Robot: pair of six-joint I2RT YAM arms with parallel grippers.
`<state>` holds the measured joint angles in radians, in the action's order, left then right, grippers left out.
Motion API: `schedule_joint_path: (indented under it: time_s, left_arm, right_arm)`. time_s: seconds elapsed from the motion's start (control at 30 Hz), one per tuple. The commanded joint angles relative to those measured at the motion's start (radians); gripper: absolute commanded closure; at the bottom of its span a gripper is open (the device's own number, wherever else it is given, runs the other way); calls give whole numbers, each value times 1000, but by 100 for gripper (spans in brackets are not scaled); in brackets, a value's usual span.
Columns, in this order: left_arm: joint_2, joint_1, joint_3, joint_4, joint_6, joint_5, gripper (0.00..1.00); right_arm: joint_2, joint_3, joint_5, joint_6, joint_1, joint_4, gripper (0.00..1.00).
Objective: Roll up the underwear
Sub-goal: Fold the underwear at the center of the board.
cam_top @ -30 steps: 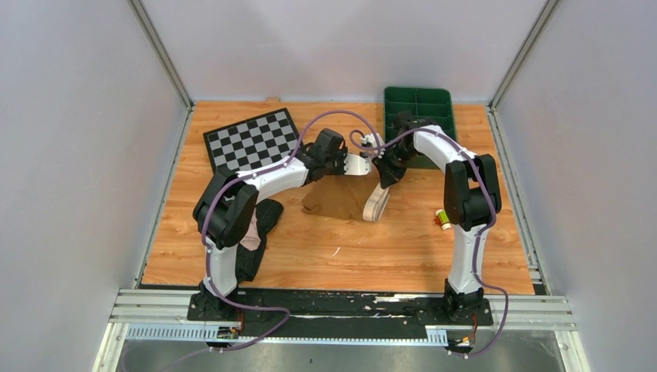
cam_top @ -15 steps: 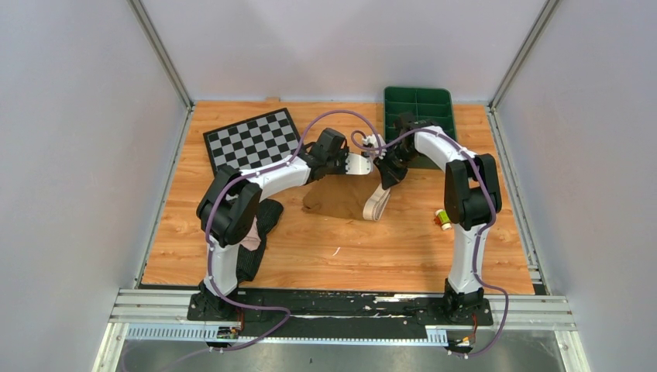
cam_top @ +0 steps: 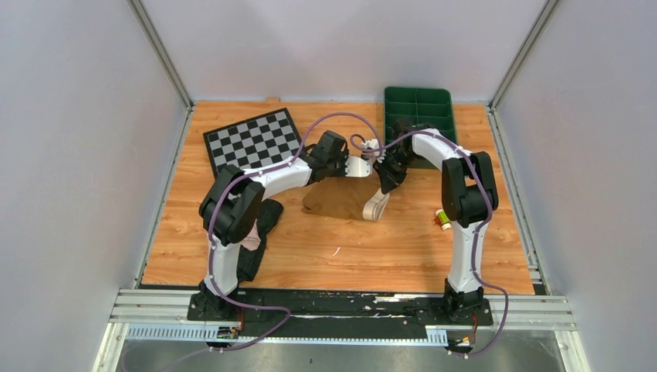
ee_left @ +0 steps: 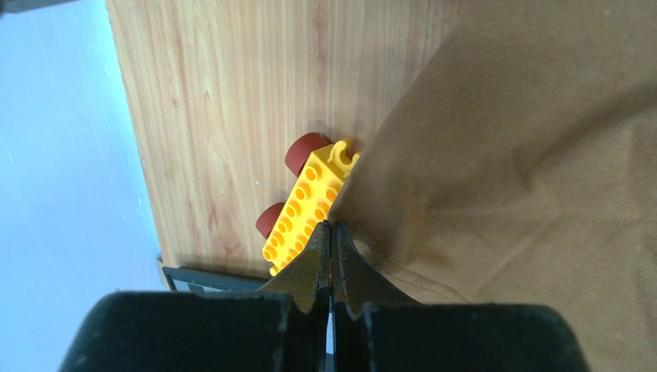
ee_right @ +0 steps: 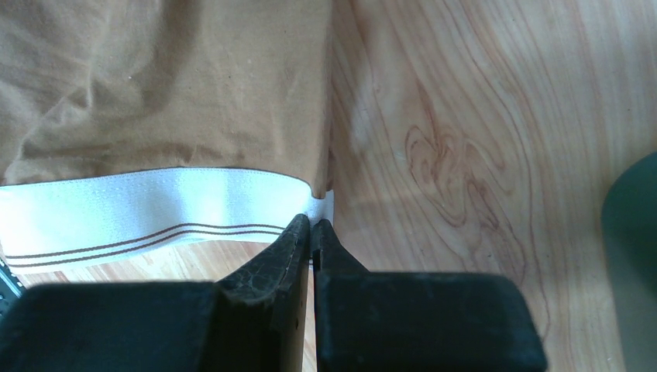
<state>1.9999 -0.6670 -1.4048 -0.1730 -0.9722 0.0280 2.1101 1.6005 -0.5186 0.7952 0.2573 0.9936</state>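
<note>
Left gripper clenched on an edge of the tan-brown soft cloth underwear. Right gripper clenched on a corner of its cream elastic waistband. The garment is strung between them at the centre of the wooden table, lower part seemingly resting on it. Black cloth underwear and pale pink-beige cloth underwear sit at 8 o'clock, under the left arm. To do the step well, lower both hands evenly, lay the garment flat with the waistband taut, and keep it clear of the yellow plastic toy block with red wheels before rolling.
</note>
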Motion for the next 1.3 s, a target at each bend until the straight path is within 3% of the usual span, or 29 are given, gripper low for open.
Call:
schedule_joint_path:
  time_s: [0.0, 0.2, 0.43, 0.63, 0.73, 0.8, 1.0, 1.27]
  left_arm:
    - [1, 10, 17, 36, 0, 15, 100]
    - [-2, 9, 40, 42, 7, 20, 100]
    - [-59, 11, 77, 33, 16, 34, 89]
    - [-167, 12, 146, 35, 47, 64, 68]
    - [-236, 12, 171, 14, 85, 57, 64]
    - [-288, 12, 165, -38, 136, -6, 63]
    - [-343, -24, 85, -211, 368, -439, 58]
    - [-247, -147, 119, -51, 557, -437, 65]
  right_arm:
    - [14, -8, -23, 4, 3, -22, 96]
    - [28, -9, -18, 4, 3, -27, 96]
    - [21, -62, 3, 8, 3, -60, 96]
    - [25, -87, 22, 3, 3, -85, 96]
    - [33, -96, 38, 4, 3, -96, 96]
    - [37, -102, 44, 5, 3, -102, 96]
    - [48, -108, 54, 0, 3, -117, 95]
    - [64, -87, 45, -21, 5, -118, 95]
